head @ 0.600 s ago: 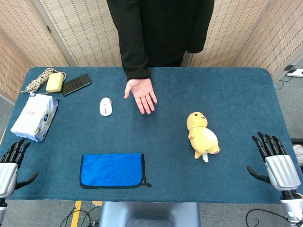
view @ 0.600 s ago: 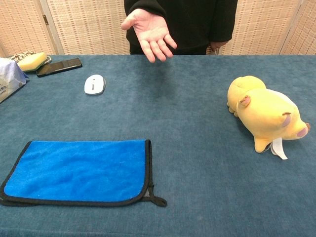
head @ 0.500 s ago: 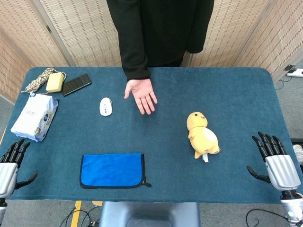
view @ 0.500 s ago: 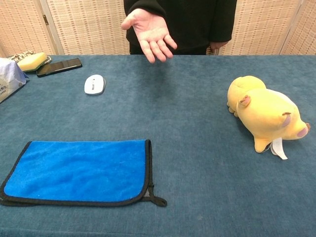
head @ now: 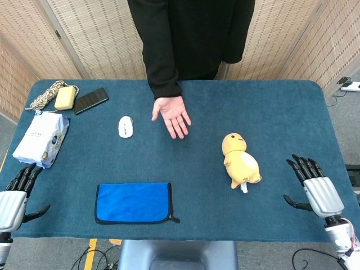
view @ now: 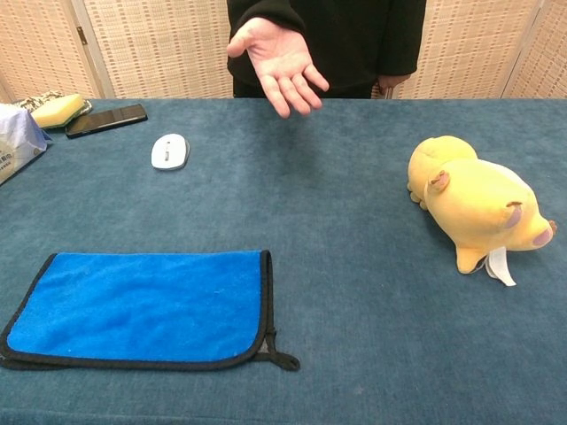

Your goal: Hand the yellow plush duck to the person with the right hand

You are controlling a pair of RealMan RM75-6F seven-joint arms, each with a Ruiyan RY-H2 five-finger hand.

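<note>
The yellow plush duck (head: 241, 162) lies on its side on the blue table, right of centre; the chest view shows the duck (view: 474, 203) at the right with a white tag under it. The person's open palm (head: 173, 116) is held out over the table's far middle, also seen as the palm (view: 282, 62) in the chest view. My right hand (head: 313, 190) hovers at the table's right front edge, fingers spread and empty, to the right of the duck and apart from it. My left hand (head: 16, 198) is at the left front corner, fingers apart, holding nothing.
A folded blue cloth (head: 133, 202) lies at the front left. A white mouse (head: 125, 126) sits left of the palm. A wipes pack (head: 41, 139), a black phone (head: 90, 99), a yellow sponge (head: 65, 97) and a rope (head: 45, 94) occupy the far left.
My right hand has shifted left toward the duck. The person's palm has moved slightly right. My left hand has shifted a little right in the head view.
</note>
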